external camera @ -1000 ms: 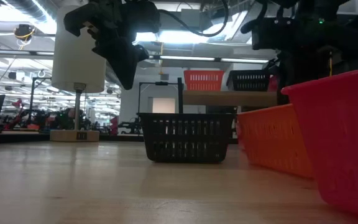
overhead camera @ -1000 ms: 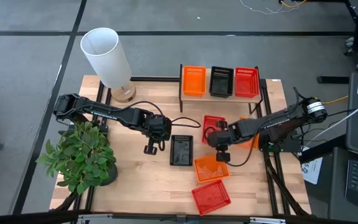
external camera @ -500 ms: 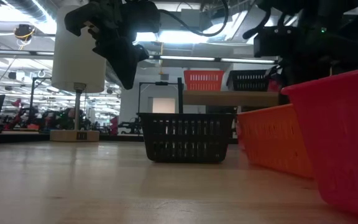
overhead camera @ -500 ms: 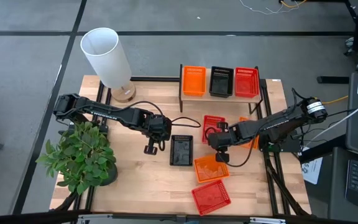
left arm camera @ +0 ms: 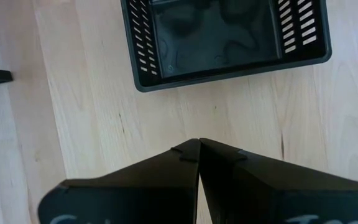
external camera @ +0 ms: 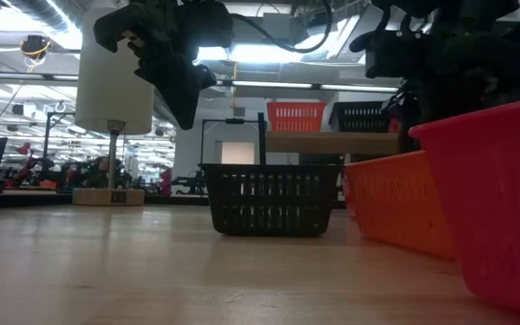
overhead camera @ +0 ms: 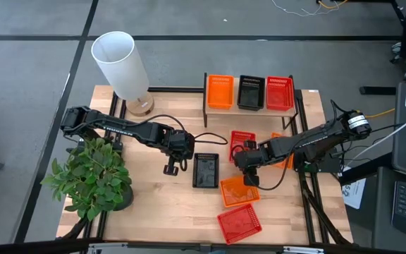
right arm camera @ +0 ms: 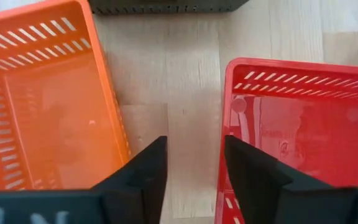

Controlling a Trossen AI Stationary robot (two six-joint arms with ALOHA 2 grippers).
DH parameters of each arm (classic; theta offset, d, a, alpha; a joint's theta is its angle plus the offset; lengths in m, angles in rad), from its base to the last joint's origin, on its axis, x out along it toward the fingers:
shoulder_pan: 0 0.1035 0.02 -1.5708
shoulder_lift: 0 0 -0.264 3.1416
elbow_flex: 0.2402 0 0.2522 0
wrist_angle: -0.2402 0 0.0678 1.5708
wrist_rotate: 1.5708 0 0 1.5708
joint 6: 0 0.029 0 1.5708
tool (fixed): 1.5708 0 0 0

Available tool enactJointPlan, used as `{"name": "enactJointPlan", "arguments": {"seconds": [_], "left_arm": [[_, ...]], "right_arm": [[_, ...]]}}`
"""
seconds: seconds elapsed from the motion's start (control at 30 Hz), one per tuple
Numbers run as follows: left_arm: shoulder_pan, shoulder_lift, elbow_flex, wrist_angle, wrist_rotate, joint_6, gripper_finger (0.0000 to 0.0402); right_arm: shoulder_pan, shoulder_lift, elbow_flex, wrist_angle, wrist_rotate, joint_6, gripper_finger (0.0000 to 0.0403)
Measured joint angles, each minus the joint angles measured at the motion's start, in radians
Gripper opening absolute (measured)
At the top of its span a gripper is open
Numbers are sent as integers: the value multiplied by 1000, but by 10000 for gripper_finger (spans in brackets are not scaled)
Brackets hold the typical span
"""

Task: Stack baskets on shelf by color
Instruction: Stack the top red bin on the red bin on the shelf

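My right gripper (right arm camera: 194,165) hung spread and empty above bare wood, its fingers pointing into the gap between two baskets: the red basket (right arm camera: 303,130) just beside one finger, the orange basket (right arm camera: 42,106) just beside the other. I judged the red one's near rim the closer catch, its long axis running away from me. My left gripper (left arm camera: 199,149) waited pressed together beside the black basket (left arm camera: 222,37). The shelf (overhead camera: 249,107) lay well beyond.

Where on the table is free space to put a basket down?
Bare wood lies between the plant and the black basket, and between the lamp and the shelf. It is crowded on the right, around the right gripper and the loose orange and red baskets.
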Motion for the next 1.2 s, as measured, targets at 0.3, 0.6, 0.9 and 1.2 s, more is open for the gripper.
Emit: {"name": "enactJointPlan", "arguments": {"seconds": [0.3,0.6,0.9,1.2], "left_arm": [[0,0,0,0,0,0,0],[0,0,0,1,0,0,0],[0,0,0,13,0,0,0],[0,0,0,21,0,0,0]], "right_arm": [[0,0,-49,9,23,6,211],[-4,1,-68,40,139,20,212],[-10,82,-69,76,109,43,181],[-10,82,-63,75,113,103,24]]}}
